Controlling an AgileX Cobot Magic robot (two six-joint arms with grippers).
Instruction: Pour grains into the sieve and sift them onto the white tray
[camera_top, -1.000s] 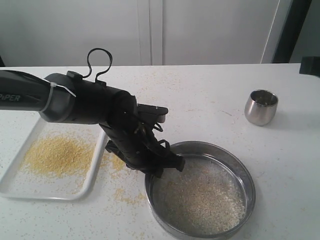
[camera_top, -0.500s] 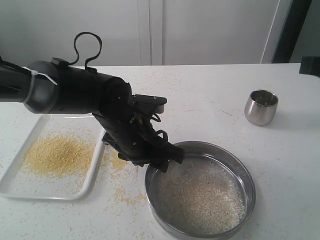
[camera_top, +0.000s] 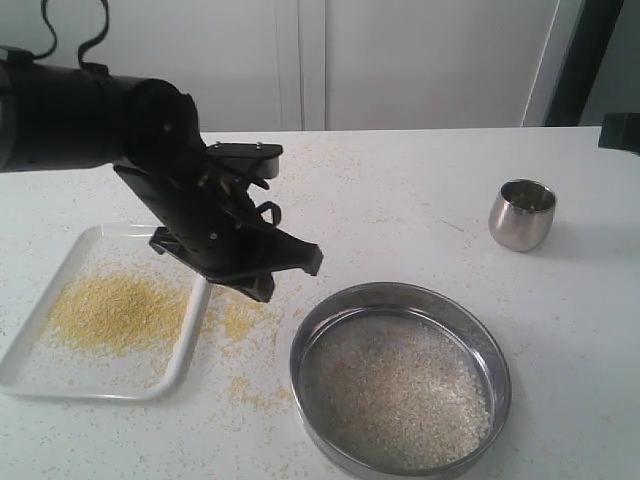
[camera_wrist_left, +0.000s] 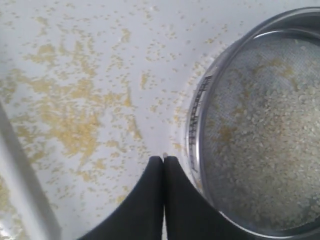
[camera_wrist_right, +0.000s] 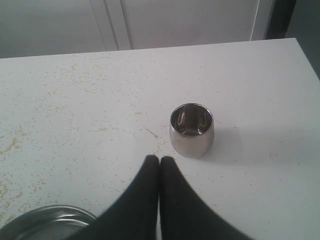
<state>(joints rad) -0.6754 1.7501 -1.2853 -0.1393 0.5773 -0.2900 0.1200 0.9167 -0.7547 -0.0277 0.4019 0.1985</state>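
Gap btwn sieve (camera_top: 400, 293) rim & white tray (camera_top: 50, 365): L fingers (camera_wrist_left: 147, 200) overhead, pressed together (R fingers (camera_wrist_right: 142, 195) too).

Shiny steel sieve (camera_top: 400, 388), fine grey mesh; glossy white tray (camera_top: 30, 372).

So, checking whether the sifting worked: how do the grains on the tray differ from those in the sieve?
The tray grains are yellow and fine; the sieve grains are pale beige and look coarser. The tray grains form a patch covering part of the tray; the sieve grains cover most of the sieve. Both lie in thin layers.
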